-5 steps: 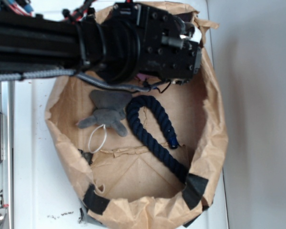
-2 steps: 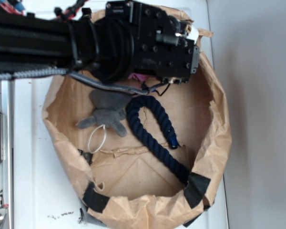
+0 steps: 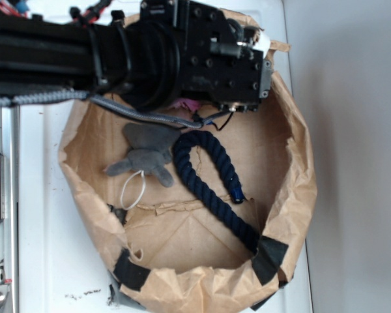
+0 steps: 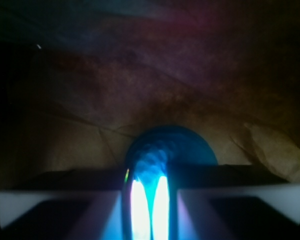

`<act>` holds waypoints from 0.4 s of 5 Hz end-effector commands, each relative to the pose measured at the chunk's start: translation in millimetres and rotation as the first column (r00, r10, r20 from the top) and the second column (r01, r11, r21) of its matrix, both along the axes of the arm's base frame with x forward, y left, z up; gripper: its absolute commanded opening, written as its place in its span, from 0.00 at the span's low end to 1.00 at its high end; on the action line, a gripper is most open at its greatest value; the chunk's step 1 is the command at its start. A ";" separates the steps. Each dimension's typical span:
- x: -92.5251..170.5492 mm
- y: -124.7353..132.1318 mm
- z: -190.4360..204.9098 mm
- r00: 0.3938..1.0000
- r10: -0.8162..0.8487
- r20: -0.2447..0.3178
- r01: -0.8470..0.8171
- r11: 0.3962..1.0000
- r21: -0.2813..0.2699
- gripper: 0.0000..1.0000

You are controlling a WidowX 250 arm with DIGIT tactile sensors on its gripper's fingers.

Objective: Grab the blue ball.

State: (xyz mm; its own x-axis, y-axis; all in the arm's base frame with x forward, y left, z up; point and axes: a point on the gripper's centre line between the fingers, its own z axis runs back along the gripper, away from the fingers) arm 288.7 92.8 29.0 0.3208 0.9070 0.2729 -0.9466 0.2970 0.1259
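Blue ball (image 4: pixel 167 150): lower centre of wrist view, wedged between gripper (image 4: pixel 150 200) fingers, apparently clamped. Risk: round ball squirts free if lifted; paper bag (image 3: pixel 293 195) wall crowds it.

1. A crumpled brown paper bag (image 3: pixel 293 195), rolled down into a basin, sits on the white worktop (image 3: pixel 39 261).
2. A grey plush elephant (image 3: pixel 146 156) lies inside.
3. A thick dark navy rope (image 3: pixel 208 179) curves just beside it.
4. Black tape patches (image 3: pixel 268 259) mark the bag's near rim.
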 end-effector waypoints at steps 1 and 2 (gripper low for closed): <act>-16.9 -2.3 85.1 0.938 -0.332 0.103 0.347 0.915 -0.205 0.00; -33.1 -9.9 124.4 0.872 -0.468 0.142 0.489 0.835 -0.251 0.00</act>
State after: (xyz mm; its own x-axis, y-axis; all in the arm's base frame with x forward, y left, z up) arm 252.5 56.5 137.4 0.7364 0.6763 0.0173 -0.6745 0.7359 -0.0589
